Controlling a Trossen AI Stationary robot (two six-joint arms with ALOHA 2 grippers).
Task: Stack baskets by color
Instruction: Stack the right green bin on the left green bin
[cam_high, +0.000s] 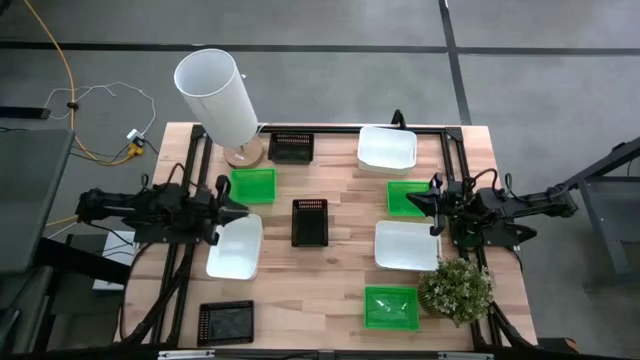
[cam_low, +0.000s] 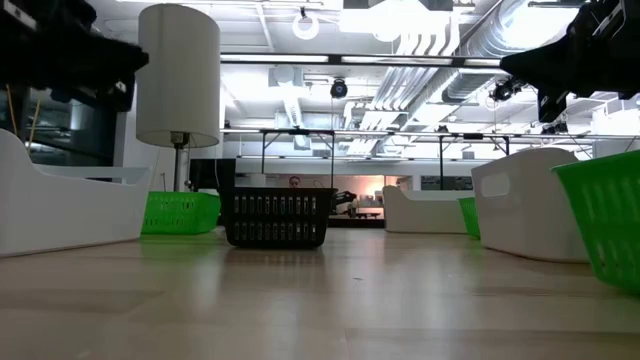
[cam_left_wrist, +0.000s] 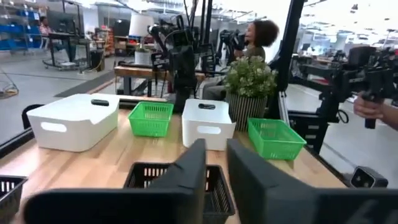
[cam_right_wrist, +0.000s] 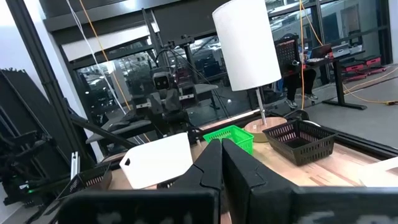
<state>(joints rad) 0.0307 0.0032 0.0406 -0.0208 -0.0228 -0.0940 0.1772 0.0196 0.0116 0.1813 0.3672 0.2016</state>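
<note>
Several baskets lie spread over the table. Green baskets (cam_high: 253, 185) (cam_high: 405, 197) (cam_high: 391, 306), white baskets (cam_high: 235, 248) (cam_high: 387, 148) (cam_high: 406, 245) and black baskets (cam_high: 310, 221) (cam_high: 291, 147) (cam_high: 226, 322) all sit apart, none stacked. My left gripper (cam_high: 238, 212) hangs raised over the far edge of the left white basket (cam_low: 60, 200). Its fingers (cam_left_wrist: 186, 171) stand almost together, holding nothing. My right gripper (cam_high: 420, 200) is shut and empty, raised beside the right green basket (cam_left_wrist: 151, 118). Its closed fingers (cam_right_wrist: 208, 165) point across the table.
A tall white cylinder on a round wooden foot (cam_high: 215, 92) stands at the back left. A potted plant (cam_high: 457, 288) sits at the front right corner. Black frame rails (cam_high: 455, 160) run along the table's sides. People (cam_left_wrist: 258, 34) show in the room beyond.
</note>
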